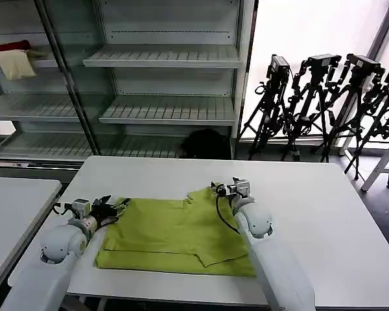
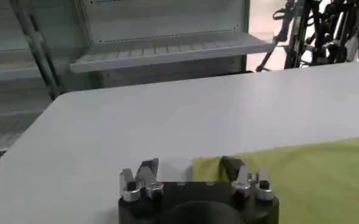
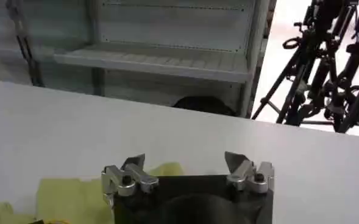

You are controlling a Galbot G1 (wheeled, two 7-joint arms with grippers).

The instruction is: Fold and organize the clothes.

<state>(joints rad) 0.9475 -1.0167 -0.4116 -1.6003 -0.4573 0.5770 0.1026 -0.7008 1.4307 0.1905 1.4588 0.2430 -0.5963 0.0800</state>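
The clothes are one lime yellow-green T-shirt (image 1: 175, 236) lying partly folded on the white table (image 1: 324, 214), toward its front edge. My left gripper (image 1: 117, 207) is at the shirt's far left corner, open, one finger over the cloth (image 2: 301, 176) and the other over bare table. My right gripper (image 1: 222, 188) hovers at the shirt's far right corner, open, with cloth between its fingers. In the right wrist view the shirt's corner (image 3: 75, 195) shows between the gripper's fingers.
A second white table (image 1: 16, 201) stands at the left. Grey shelving (image 1: 162, 61) runs behind, with a red cloth (image 1: 10, 46) and a cream cloth (image 1: 16, 65) on an upper left shelf. Black tripods (image 1: 324, 103) stand at the back right.
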